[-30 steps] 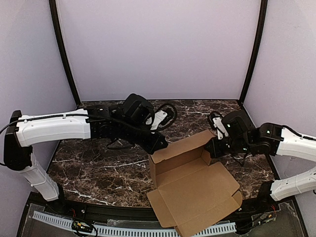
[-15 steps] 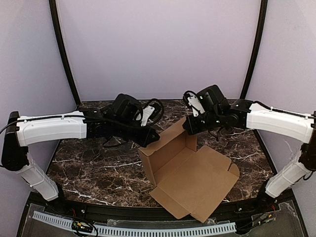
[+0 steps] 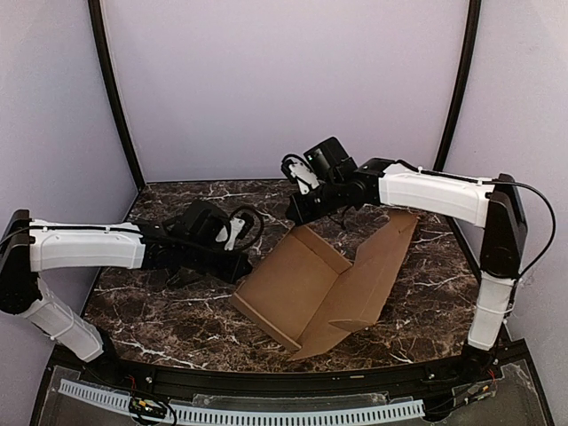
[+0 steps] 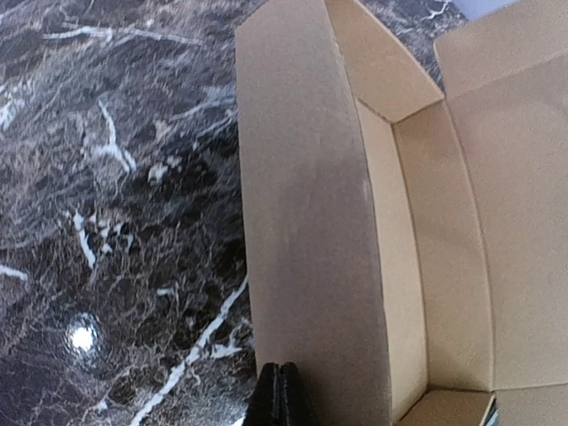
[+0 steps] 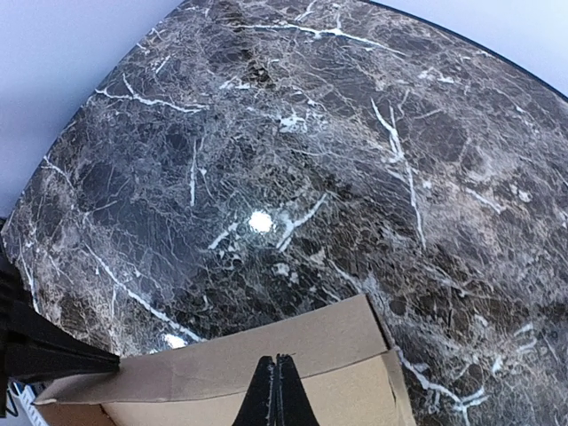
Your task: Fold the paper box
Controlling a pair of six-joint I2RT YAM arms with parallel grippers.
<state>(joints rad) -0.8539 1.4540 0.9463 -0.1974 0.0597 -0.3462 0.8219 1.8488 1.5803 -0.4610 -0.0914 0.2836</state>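
The paper box (image 3: 297,280) is plain brown cardboard. It lies open in the middle of the table, with its shallow tray on the left and its lid panel (image 3: 383,257) tilted up on the right. My left gripper (image 3: 241,266) is shut on the edge of the tray's left wall (image 4: 302,222). In the left wrist view the gripper (image 4: 282,395) holds the edge of the box's wall. My right gripper (image 3: 295,216) is shut at the tray's far end. Its closed tips (image 5: 277,377) lie over the top edge of the far wall (image 5: 222,364).
The table is dark marble (image 3: 160,302) with black posts at the back corners and purple walls around it. The left gripper's black tip (image 5: 53,351) shows at the box's corner in the right wrist view. A white cable rail (image 3: 231,413) runs along the near edge.
The box has slid left and turned, and its lid panel has lifted from flat to tilted up. Both grippers moved left with it, the right arm reaching from the right side to the back middle.
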